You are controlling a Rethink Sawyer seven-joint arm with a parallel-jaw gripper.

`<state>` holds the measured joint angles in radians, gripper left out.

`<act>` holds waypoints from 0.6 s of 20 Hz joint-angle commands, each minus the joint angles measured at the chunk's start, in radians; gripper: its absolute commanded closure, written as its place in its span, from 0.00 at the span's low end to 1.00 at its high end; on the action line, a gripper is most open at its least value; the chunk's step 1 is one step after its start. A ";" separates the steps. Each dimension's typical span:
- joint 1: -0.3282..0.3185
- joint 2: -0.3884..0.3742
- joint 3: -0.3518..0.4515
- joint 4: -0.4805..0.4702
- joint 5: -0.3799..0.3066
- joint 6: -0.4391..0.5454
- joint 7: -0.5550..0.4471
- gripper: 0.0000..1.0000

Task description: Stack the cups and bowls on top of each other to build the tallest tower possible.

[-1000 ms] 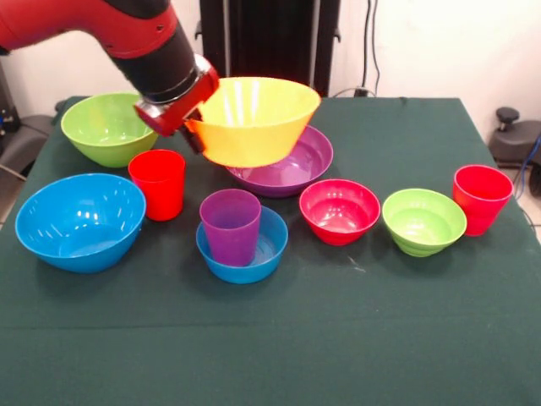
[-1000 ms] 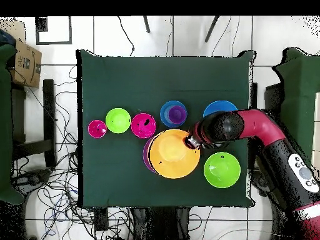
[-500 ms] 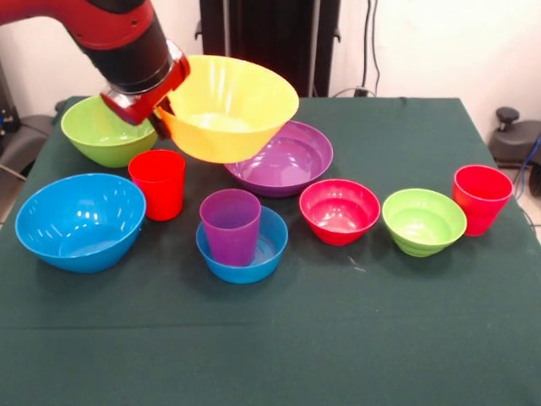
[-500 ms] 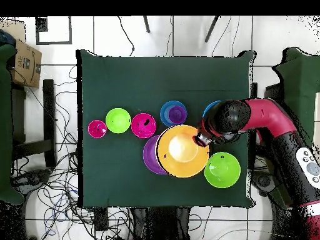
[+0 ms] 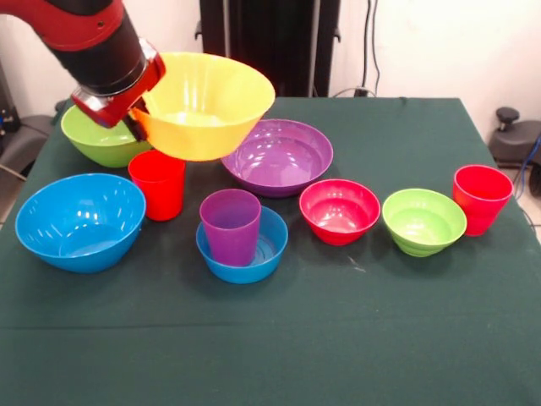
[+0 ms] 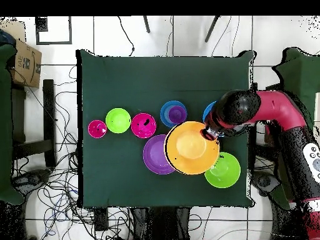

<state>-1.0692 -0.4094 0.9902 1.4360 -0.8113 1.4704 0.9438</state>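
Note:
My gripper (image 5: 140, 117) (image 6: 207, 132) is shut on the left rim of the large yellow bowl (image 5: 207, 101) (image 6: 190, 148) and holds it in the air, slightly tilted. The bowl hangs over a red cup (image 5: 158, 184) and in front of the large lime green bowl (image 5: 95, 142) (image 6: 225, 172). Right of it lies the large purple bowl (image 5: 281, 156) (image 6: 152, 156). A purple cup (image 5: 230, 225) (image 6: 177, 114) stands inside a small blue bowl (image 5: 262, 252). The large blue bowl (image 5: 80, 222) sits at the left. A red-pink bowl (image 5: 340, 211), a small green bowl (image 5: 423, 221) and another red cup (image 5: 482, 197) line the right.
In the overhead view my arm (image 6: 275, 112) reaches in from the right and covers most of the large blue bowl. The dark green tablecloth (image 5: 296, 338) covers the table. A cardboard box (image 6: 24, 61) and cables lie on the floor beside it.
The gripper has carried the yellow bowl left in the front view, off the purple bowl and over the red cup. The other cups and bowls have not moved.

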 commanded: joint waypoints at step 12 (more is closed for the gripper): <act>0.048 0.198 -0.027 -0.128 0.057 -0.023 -0.336 1.00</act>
<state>-1.0608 -0.2921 0.9879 1.3789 -0.7668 1.4704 0.9253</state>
